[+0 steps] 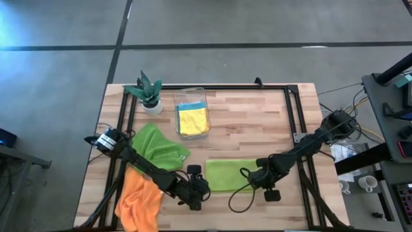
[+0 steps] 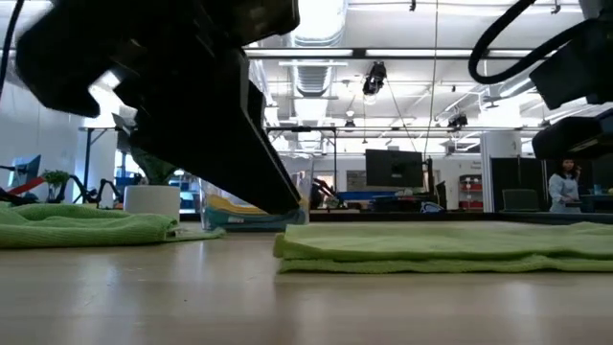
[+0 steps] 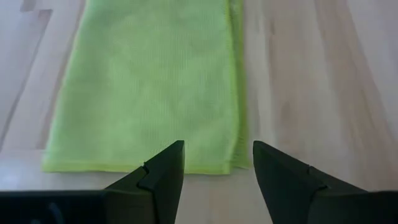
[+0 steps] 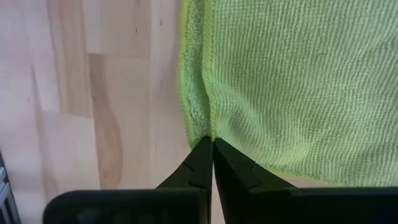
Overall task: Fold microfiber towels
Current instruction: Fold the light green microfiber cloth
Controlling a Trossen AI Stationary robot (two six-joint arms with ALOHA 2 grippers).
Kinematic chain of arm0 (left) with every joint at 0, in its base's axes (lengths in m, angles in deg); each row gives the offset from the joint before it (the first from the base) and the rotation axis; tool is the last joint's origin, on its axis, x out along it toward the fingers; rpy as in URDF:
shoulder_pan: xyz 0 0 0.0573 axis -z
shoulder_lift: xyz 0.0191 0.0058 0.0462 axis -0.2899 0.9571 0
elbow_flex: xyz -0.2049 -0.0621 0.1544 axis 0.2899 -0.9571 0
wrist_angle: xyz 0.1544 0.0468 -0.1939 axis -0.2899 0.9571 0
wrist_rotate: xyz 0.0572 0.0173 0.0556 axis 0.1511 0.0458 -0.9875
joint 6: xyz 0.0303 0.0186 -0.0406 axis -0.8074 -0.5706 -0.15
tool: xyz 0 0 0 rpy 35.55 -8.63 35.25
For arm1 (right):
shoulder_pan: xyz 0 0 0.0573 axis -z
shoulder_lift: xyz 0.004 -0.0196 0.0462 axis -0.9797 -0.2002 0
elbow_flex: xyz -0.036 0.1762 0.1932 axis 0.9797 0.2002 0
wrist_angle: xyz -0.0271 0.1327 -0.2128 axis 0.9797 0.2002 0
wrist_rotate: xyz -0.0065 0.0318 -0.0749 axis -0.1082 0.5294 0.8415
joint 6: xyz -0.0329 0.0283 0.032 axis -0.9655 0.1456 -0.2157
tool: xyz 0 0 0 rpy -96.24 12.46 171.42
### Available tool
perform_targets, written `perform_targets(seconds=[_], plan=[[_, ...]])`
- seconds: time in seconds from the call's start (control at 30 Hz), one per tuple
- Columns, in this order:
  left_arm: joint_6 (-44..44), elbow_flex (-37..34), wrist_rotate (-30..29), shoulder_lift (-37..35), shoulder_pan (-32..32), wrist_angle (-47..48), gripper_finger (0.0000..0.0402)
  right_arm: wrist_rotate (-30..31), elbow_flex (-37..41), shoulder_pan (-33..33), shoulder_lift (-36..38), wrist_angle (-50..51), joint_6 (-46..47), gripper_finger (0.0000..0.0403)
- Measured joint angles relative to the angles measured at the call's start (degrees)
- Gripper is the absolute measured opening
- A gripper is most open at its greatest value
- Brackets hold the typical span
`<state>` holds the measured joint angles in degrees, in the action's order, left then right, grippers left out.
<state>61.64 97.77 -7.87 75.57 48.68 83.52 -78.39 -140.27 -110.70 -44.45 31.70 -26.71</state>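
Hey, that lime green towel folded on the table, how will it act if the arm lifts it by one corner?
Probably floppy: the lime green towel lies flat in soft layers, so they would likely droop and fall open. Likely light, being thin cloth. Its fuzzy weave suggests it won't slip from the right tool, shut at its edge; the left tool is open.

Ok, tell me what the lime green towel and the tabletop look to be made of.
Lime green towel: soft microfiber-like cloth, matte, by its fine ribbed weave and fuzzy stitched edge. Tabletop: light wood, probably butcher-block, by its joined planks and grain, with a smooth, faintly glossy finish.
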Motion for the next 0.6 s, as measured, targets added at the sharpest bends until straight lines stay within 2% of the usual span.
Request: perform_targets(seconds=[0.07, 0.17, 0.33, 0.43, 0.6], plan=[[-1.61, -0.51, 0.09, 0.00, -0.36, -0.56, 0.0176, 0.06, 0.00, 0.02, 0.00, -0.10, -0.02, 0.0009], [-3.69, -1.17, 4.44, 0.02, -0.94, -0.99, 0.0167, 0.16, 0.00, 0.02, -0.04, -0.07, -0.01, 0.0009], [-4.68, -2.44, 5.78, 0.04, -1.37, -1.64, 0.0108, 0.54, 0.00, 0.02, -0.04, -0.07, -0.02, 0.0009], [-8.75, -2.38, 6.06, 0.04, -1.37, -4.76, 0.0074, 0.59, 0.00, 0.02, -0.04, -0.05, -0.04, 0.0009], [-13.81, -2.14, 5.69, 2.92, -1.24, -5.92, 0.0058, 1.39, 0.07, 0.02, -0.04, 0.01, -0.02, 0.0009]])
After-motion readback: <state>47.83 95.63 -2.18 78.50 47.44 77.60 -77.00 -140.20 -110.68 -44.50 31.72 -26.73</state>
